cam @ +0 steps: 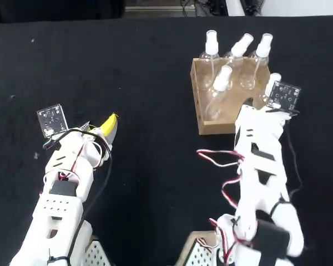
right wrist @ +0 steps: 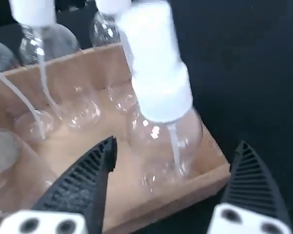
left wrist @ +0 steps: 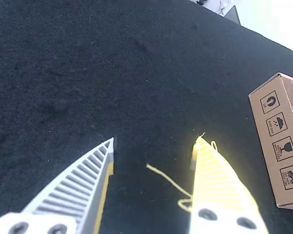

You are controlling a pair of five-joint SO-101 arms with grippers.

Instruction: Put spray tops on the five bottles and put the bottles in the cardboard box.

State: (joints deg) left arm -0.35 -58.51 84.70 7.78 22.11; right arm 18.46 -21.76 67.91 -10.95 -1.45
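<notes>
The right claw (right wrist: 176, 144) hangs spread either side of the last capped bottle (right wrist: 158, 97), standing in the box (right wrist: 195, 183) between its tips, likely a release, while the left claw (left wrist: 155, 140) hovers spread over bare surface (left wrist: 88, 73).

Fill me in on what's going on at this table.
All five bottles wear spray tops and stand in the cardboard box. The right gripper is open at the box's corner, jaws apart on either side of the nearest bottle, not clamping it. The left gripper hangs open and empty over the black table.
</notes>
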